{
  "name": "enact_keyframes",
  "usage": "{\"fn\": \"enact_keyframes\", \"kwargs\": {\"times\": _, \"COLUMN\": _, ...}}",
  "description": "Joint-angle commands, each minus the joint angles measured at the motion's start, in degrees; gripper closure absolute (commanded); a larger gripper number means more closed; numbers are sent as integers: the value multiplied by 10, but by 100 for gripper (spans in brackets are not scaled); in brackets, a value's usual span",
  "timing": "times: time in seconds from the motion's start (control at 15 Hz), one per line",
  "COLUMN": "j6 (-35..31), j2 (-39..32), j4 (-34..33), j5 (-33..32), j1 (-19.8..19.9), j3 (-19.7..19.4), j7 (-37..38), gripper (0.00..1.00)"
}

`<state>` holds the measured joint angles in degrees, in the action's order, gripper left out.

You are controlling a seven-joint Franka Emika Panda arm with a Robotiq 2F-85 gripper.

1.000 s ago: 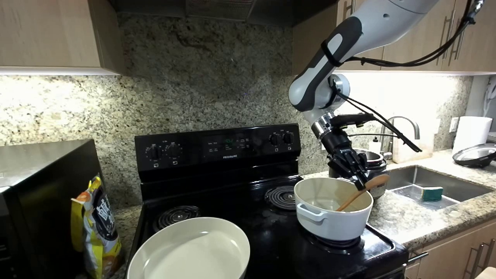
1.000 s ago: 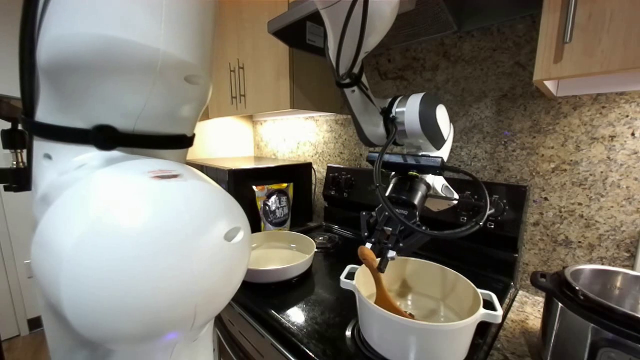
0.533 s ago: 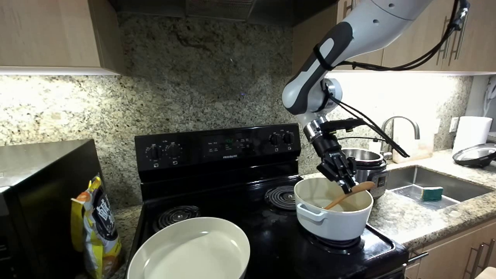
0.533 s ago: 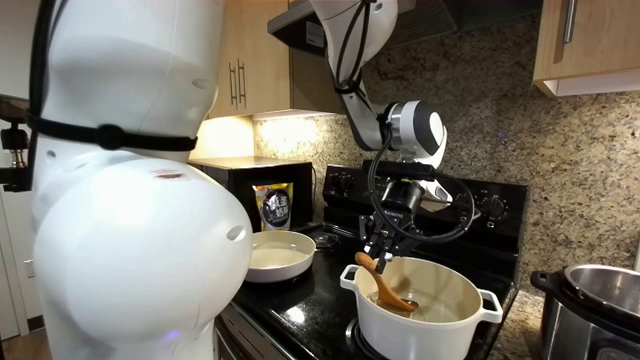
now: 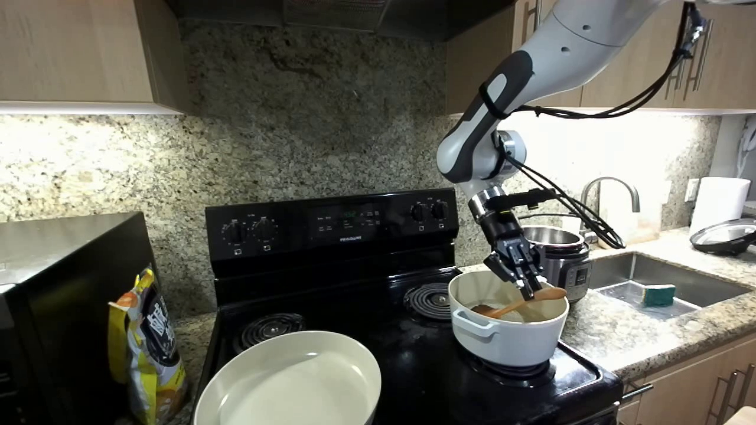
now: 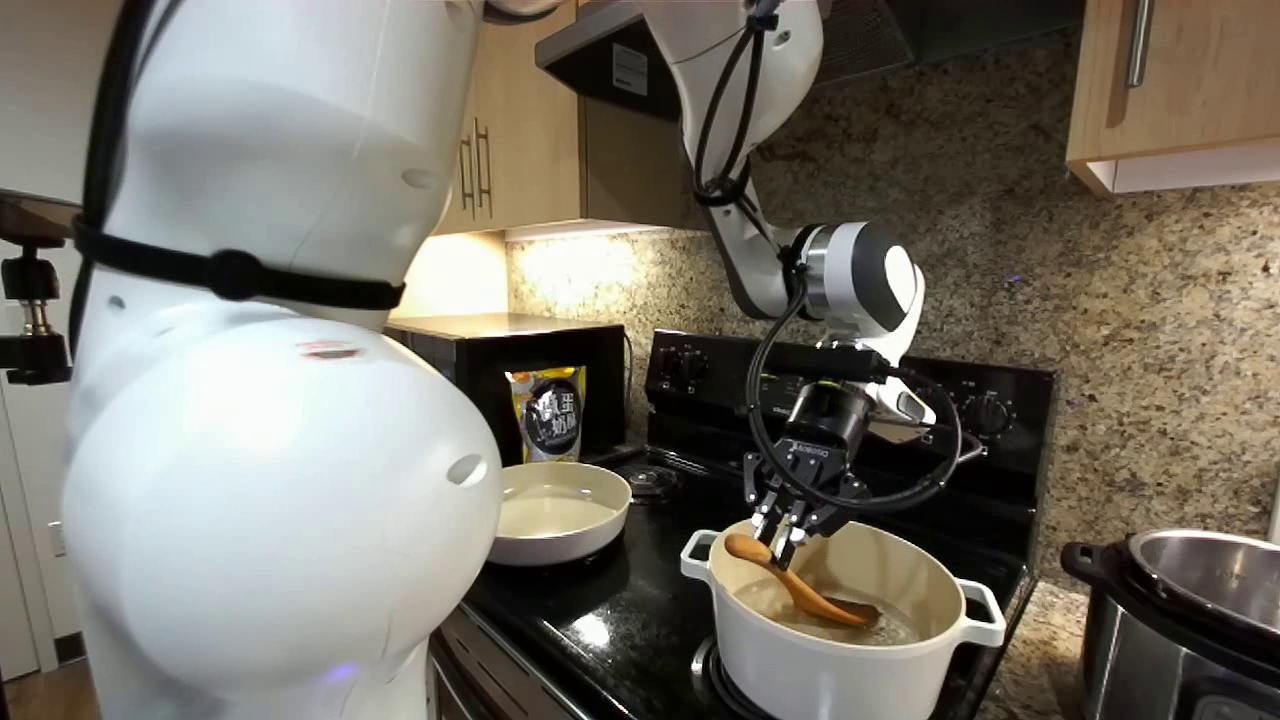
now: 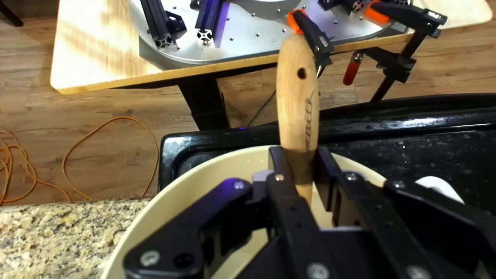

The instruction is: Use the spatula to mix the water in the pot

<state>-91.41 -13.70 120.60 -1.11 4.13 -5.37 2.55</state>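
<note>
Black stovetop [image 5: 413, 369], jaws clamped on spatula [image 7: 297, 108], slanting blade-down into pot [image 6: 830, 672], perhaps partly submerged

I am finding a kitchen around me: a black stove [image 5: 410, 360] is showing coil burners [image 5: 422, 301] near its back edge, a steel sink [image 5: 697, 286] is sitting within the edges of the speckled counter [image 5: 608, 336] beside, a faucet [image 5: 634, 198] is arching behind the sink, and wooden cabinets [image 5: 732, 65] are hanging above.
</note>
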Motion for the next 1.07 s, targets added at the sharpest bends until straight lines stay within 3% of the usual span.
{"fn": "enact_keyframes", "kwargs": {"times": 0.0, "j6": 6, "j2": 5, "j4": -2, "j5": 6, "j1": 12, "j3": -9, "j7": 17, "gripper": 93}}
{"fn": "enact_keyframes", "kwargs": {"times": 0.6, "j6": 10, "j2": 40, "j4": 36, "j5": -16, "j1": 4, "j3": -8, "j7": 5, "gripper": 93}}
{"fn": "enact_keyframes", "kwargs": {"times": 1.0, "j6": -10, "j2": 25, "j4": 39, "j5": -25, "j1": -22, "j3": 11, "j7": 55, "gripper": 93}}
